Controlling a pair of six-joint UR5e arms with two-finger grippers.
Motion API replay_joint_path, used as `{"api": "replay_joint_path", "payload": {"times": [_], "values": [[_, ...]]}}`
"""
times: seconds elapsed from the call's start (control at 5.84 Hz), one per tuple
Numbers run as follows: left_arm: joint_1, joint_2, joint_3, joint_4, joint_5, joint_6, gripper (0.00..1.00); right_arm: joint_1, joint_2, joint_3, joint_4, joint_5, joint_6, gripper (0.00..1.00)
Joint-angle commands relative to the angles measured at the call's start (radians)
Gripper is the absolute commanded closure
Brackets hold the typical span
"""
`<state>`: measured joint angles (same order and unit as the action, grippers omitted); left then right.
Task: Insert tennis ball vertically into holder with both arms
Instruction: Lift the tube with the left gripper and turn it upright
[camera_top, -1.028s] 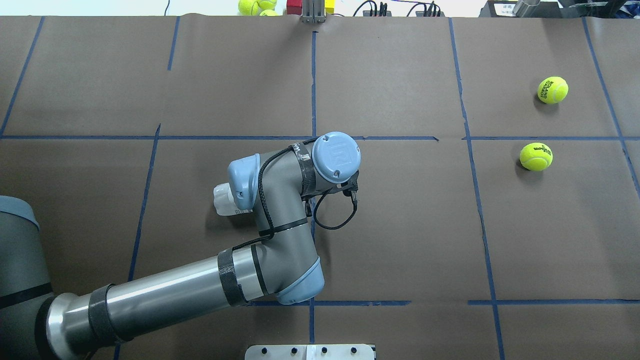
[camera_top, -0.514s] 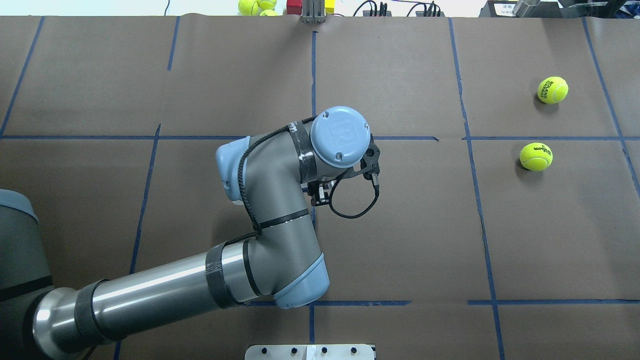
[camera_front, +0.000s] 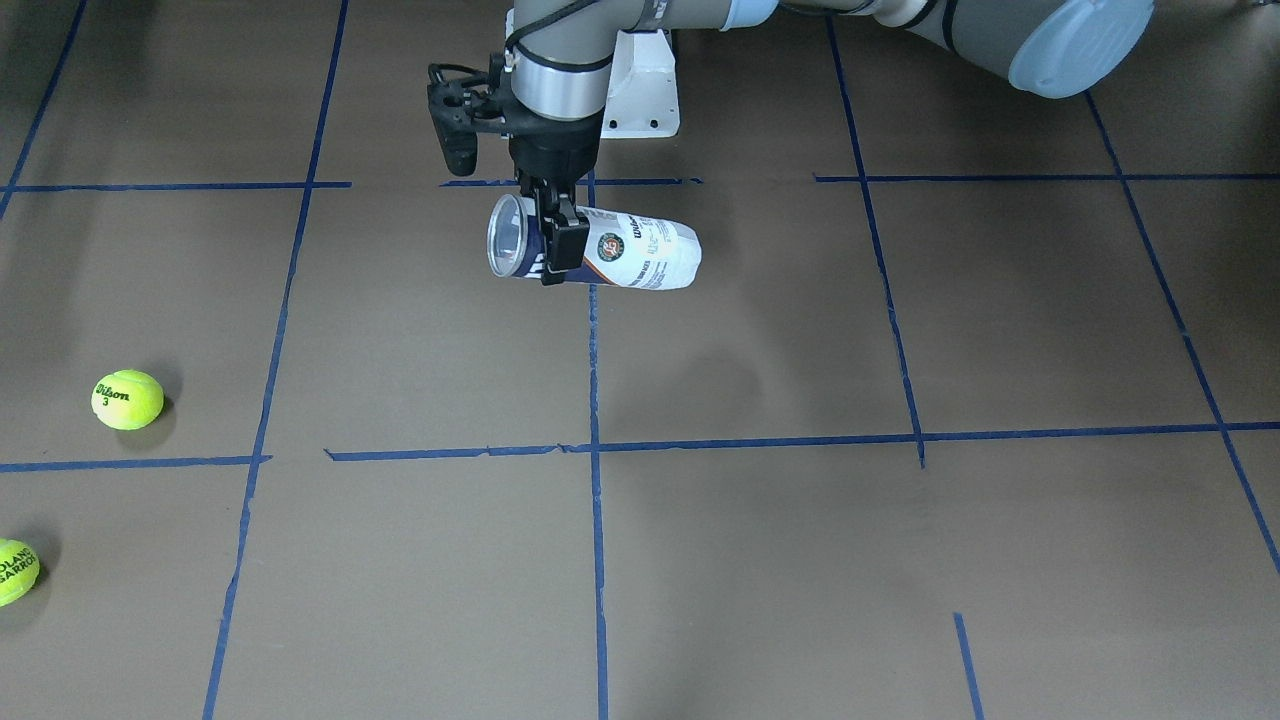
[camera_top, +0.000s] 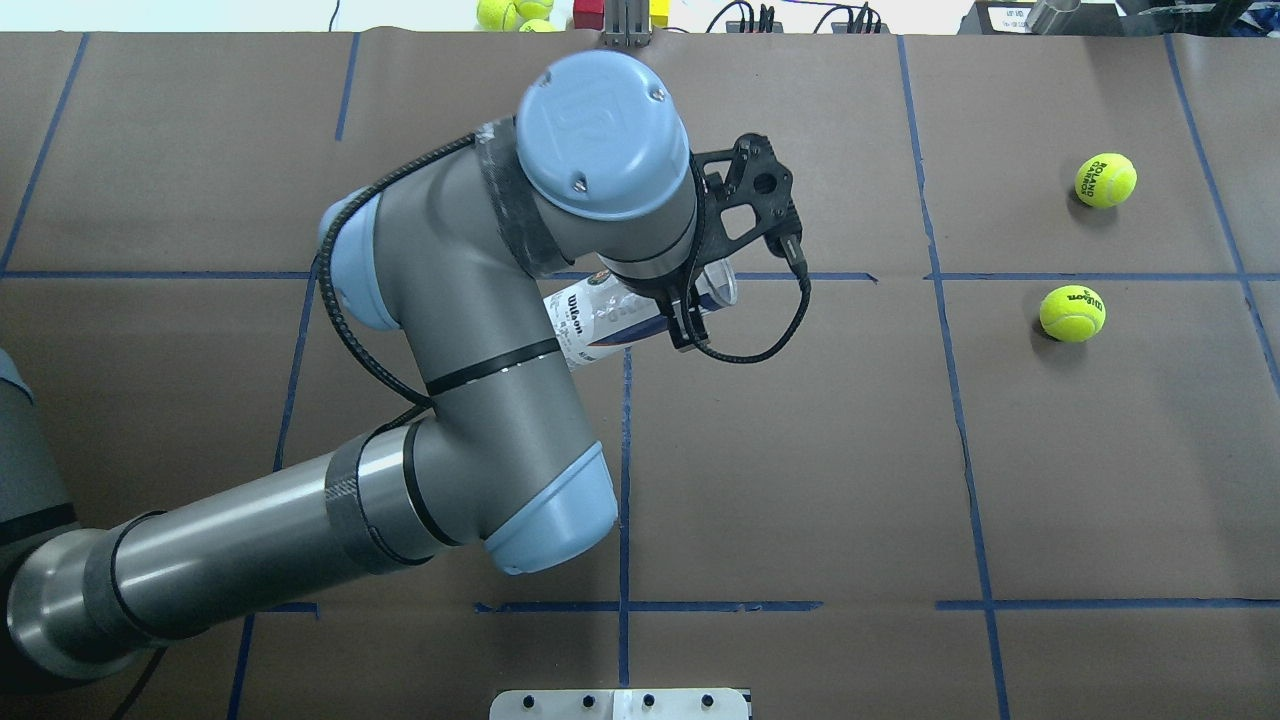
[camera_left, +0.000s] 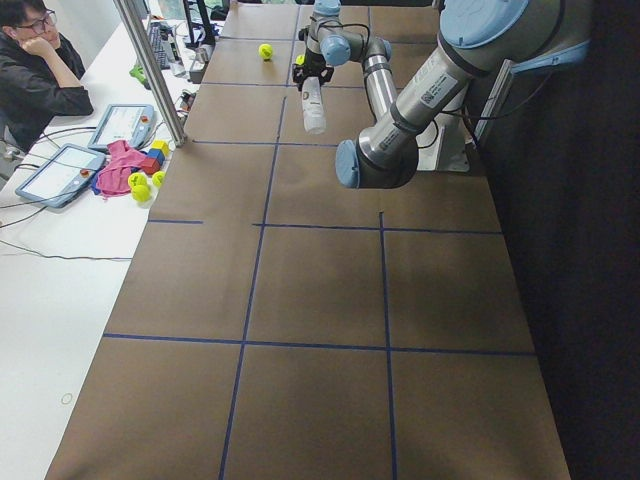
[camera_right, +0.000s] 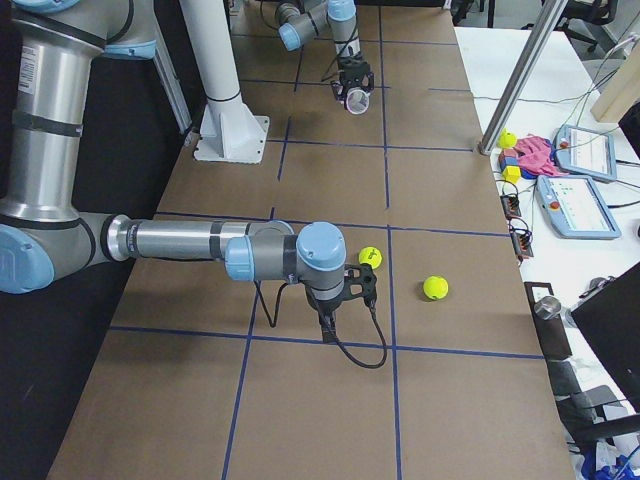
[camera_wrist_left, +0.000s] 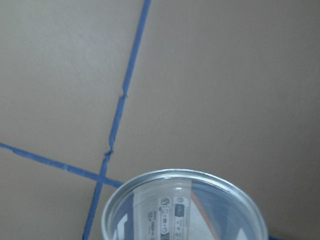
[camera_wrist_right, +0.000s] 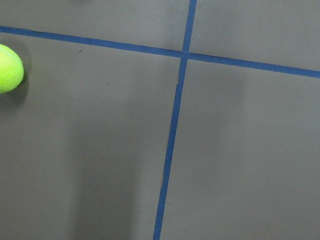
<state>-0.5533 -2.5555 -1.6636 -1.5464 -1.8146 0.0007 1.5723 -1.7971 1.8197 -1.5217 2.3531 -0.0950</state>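
Holder (camera_front: 640, 255) hangs clear of the table (camera_front: 800, 560) at upper centre of the front view. It lies on its side, open mouth toward frame left. Left gripper (camera_front: 553, 250) is clamped on it just behind the mouth, fingers apparently closed across the tube wall; the angle is poor. Right gripper (camera_right: 335, 312) sits low at lower centre of the right-side view, near the first tennis ball (camera_right: 371, 257); how far open it is, I cannot tell. Second tennis ball (camera_right: 434, 288) rests just beyond. Done: holder grasped and raised. Left: stand the tube upright, take a ball, drop it in.

Wide table (camera_top: 800, 450) room around tennis balls (camera_top: 1072, 313)
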Motion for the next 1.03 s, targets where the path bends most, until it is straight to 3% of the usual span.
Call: {"api": "replay_joint_path", "payload": {"times": [0.0, 0.17, 0.51, 0.86], "values": [[-0.016, 0.047, -0.008, -0.270, -0.029, -0.100, 0.35, 0.000, 0.001, 0.000, 0.000, 0.000, 0.000, 0.00], [-0.013, 0.128, -0.007, -0.505, -0.029, -0.182, 0.34, 0.000, -0.001, 0.000, 0.000, 0.000, 0.000, 0.00], [-0.008, 0.262, 0.002, -0.859, -0.026, -0.232, 0.34, 0.000, 0.001, 0.000, 0.000, 0.000, 0.001, 0.00], [-0.004, 0.296, 0.085, -1.164, 0.003, -0.289, 0.34, 0.000, 0.001, 0.001, 0.000, 0.000, 0.001, 0.00]]}}
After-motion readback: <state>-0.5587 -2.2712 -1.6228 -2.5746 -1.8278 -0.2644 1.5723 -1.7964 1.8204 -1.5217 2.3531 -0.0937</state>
